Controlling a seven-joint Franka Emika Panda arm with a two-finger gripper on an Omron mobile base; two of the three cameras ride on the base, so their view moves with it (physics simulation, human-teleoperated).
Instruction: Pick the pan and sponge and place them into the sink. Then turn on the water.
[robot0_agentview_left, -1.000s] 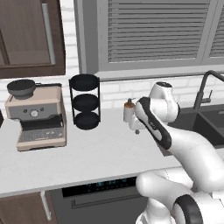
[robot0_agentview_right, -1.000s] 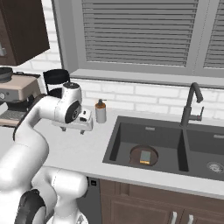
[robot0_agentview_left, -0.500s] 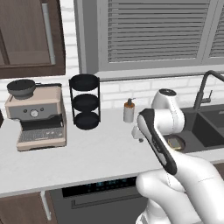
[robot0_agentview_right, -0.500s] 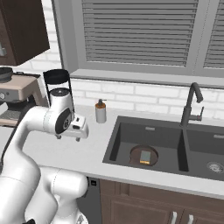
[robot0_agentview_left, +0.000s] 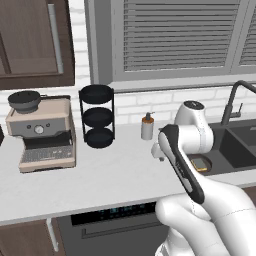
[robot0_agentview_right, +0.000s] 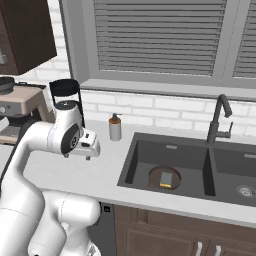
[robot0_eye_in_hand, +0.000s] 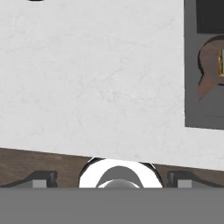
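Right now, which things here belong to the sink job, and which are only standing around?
Job: pan, sponge lying on it, sink, faucet, open gripper.
Just there: soap bottle, coffee machine, bowl on it, black rack.

No legible text, labels, brands, numbers or signs on anything here.

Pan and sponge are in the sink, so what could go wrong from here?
1. The end effector hangs open over the counter, left of the sink; reaching the faucet needs a long swing past the soap bottle, which might get knocked.
2. The sponge lies on the pan, perhaps covering the drain.
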